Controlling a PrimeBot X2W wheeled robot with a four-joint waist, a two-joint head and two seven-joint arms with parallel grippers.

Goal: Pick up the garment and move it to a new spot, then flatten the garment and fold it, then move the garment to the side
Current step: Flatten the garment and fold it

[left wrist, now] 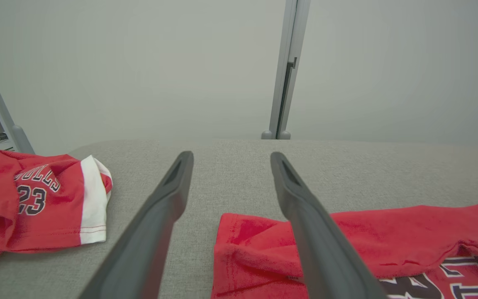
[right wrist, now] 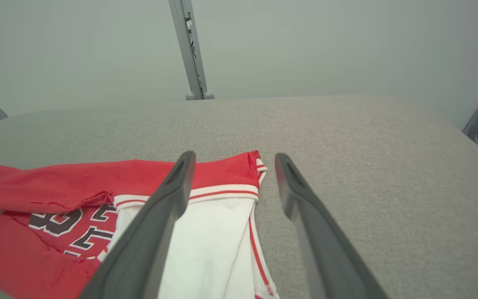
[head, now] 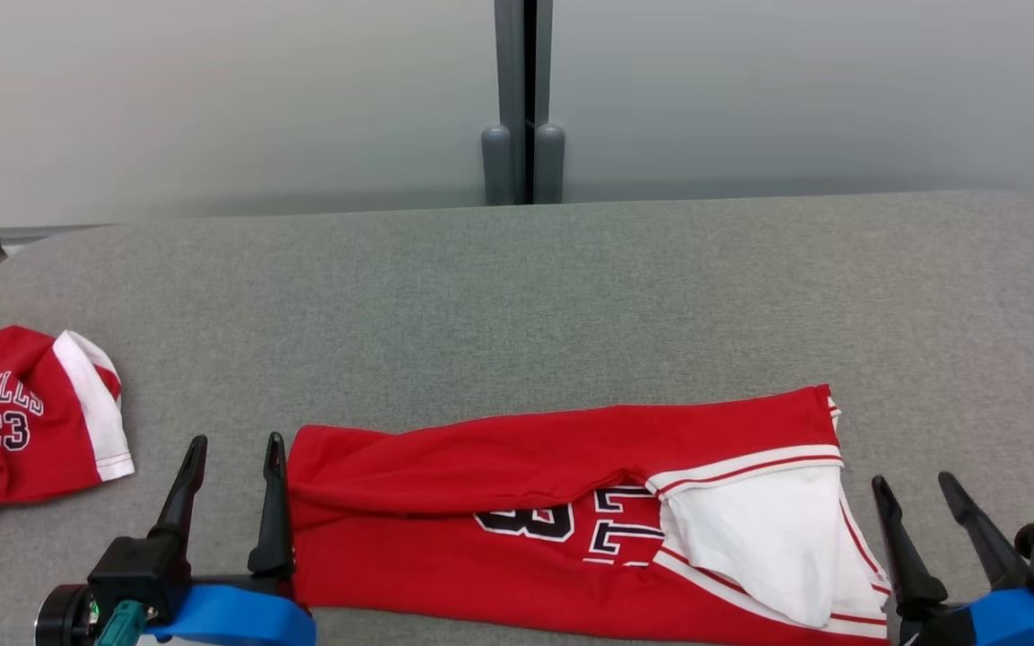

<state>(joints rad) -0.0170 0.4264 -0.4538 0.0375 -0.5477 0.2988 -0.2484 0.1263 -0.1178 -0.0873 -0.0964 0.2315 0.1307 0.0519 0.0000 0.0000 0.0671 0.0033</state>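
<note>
A red garment (head: 517, 511) with white trim and dark numerals lies folded lengthwise at the near edge of the grey table (head: 517, 296). Its white panel shows at the right end. My left gripper (head: 234, 444) stands open just beside the garment's left end, one finger close to the red cloth. The left wrist view has the same garment (left wrist: 367, 241) under and right of my open left gripper (left wrist: 230, 160). My right gripper (head: 916, 484) is open just off the garment's right end. In the right wrist view, the garment (right wrist: 77, 195) lies left of my open right gripper (right wrist: 232, 160).
A second red jersey (head: 23, 422) with the number 23 lies crumpled at the table's left edge, also in the left wrist view (left wrist: 35, 203). A grey post (head: 521, 99) stands behind the table against a pale wall.
</note>
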